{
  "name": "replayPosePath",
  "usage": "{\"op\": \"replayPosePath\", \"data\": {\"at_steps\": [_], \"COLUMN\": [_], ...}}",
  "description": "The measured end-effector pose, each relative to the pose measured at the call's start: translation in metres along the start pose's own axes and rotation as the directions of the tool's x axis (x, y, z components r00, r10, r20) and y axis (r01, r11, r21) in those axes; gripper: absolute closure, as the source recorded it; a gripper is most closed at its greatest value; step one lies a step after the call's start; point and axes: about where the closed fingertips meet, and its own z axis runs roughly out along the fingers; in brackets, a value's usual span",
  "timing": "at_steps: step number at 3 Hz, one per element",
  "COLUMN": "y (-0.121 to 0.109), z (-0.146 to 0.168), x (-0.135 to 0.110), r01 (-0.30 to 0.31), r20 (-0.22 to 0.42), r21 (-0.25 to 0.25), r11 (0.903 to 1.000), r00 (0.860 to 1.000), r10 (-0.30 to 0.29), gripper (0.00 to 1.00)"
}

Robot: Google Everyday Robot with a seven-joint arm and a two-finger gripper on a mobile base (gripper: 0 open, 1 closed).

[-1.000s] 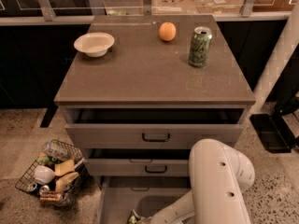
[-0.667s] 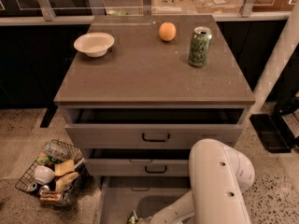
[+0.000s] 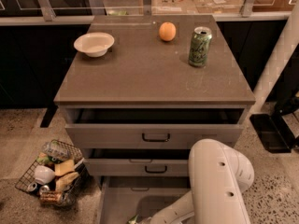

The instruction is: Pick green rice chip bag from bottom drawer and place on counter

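The bottom drawer [image 3: 117, 199] is pulled open below the two upper drawers, and its grey tray interior shows. My white arm [image 3: 217, 185] reaches down into it from the right. My gripper [image 3: 140, 220] is at the arm's end, low in the drawer and mostly cut off by the picture's bottom edge. A small sliver of light green [image 3: 132, 218] shows there; it may be the green rice chip bag, most of which is out of view. The counter [image 3: 140, 73] is the grey-brown top of the cabinet.
On the counter stand a white bowl [image 3: 94, 43] at the back left, an orange [image 3: 167, 31] and a green drink can [image 3: 199, 46] at the back right. Both upper drawers [image 3: 155, 135] stand partly open. A wire basket [image 3: 51, 171] of trash sits on the floor at the left.
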Motion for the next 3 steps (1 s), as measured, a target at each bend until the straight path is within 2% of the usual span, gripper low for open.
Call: {"op": "replayPosePath", "data": {"at_steps": [2, 3], "y": [0.006, 0.022], "z": [-0.011, -0.042], "x": [-0.005, -0.031], "r01": [0.016, 0.078], "r20": [0.018, 0.054], "r21": [-0.001, 0.034], "r11": [0.9999, 0.9964], "r00": [1.000, 0.995], "r10": [-0.016, -0.080], "gripper": [1.00, 1.00]}}
